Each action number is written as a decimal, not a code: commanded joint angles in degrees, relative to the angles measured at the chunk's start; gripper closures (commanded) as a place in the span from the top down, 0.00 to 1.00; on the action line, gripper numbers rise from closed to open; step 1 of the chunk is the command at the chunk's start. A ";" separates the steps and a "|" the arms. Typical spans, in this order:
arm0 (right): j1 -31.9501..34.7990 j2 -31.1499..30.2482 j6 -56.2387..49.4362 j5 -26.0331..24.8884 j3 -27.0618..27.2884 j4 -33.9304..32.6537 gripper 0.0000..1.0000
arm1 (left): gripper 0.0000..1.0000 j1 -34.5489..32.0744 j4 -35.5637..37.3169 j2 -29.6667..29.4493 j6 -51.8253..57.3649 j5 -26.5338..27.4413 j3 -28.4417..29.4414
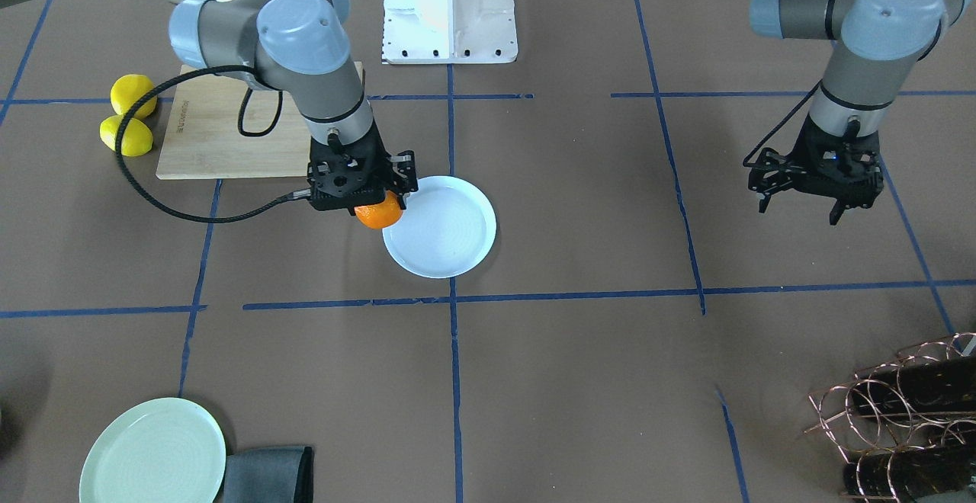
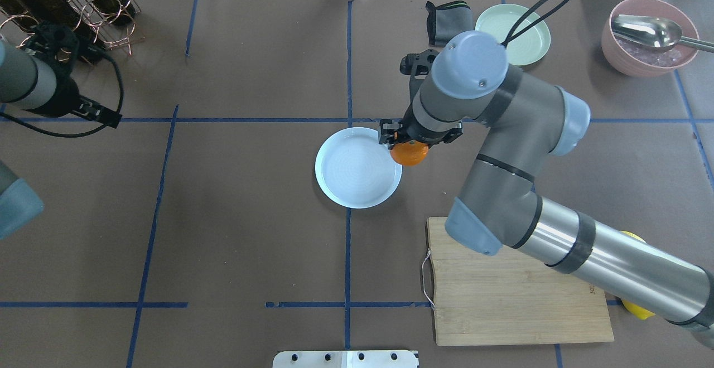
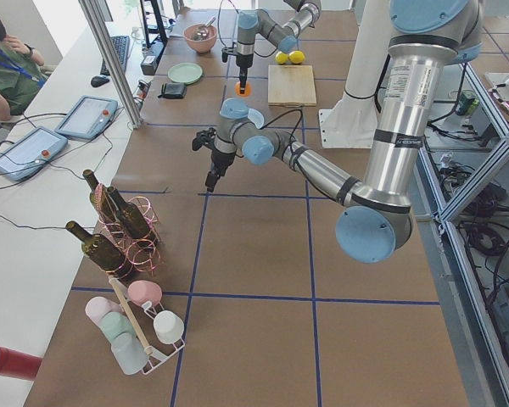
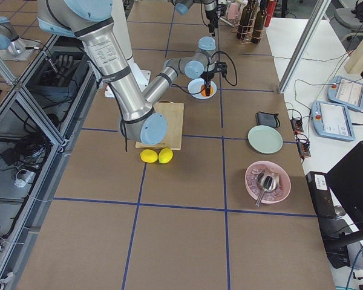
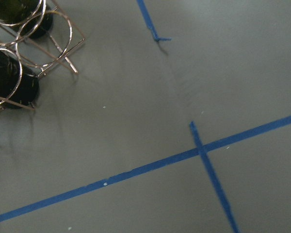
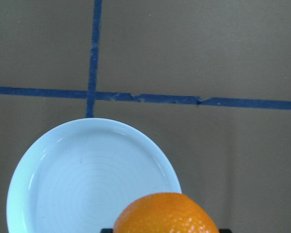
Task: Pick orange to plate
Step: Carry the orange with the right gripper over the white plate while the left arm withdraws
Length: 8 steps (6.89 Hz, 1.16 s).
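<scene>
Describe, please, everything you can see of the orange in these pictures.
The orange is small, round and bright orange, with finely pitted, slightly glossy skin; no stem shows. The right claw grips it from above, covering its top. It hangs at the rim of the white plate; it does not touch the plate.

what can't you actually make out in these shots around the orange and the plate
How the right gripper pinches the small round orange fruit: its own body hides the contact in the front-facing and overhead views, and the wrist view's bottom edge cuts it off.
Exactly how high the orange hangs above the round white plate: no view shows the gap side-on.
The yellow lemons, overhead: mostly under the right arm.
</scene>
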 commanded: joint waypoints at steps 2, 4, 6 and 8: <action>-3.77 6.70 0.02 -2.52 -9.42 0.51 0.00 | 1.00 -13.60 1.54 3.00 14.65 -7.25 1.89; -3.87 6.90 -0.15 -2.61 -9.97 0.69 0.68 | 1.00 -15.29 2.16 3.44 15.12 -7.26 3.12; -3.52 7.50 -0.16 -2.61 -9.89 2.34 1.00 | 1.00 -18.70 2.24 5.82 19.84 -7.52 3.21; -0.90 7.51 -0.95 -1.56 -8.15 1.49 1.00 | 1.00 -20.75 2.25 7.92 22.42 -8.30 3.57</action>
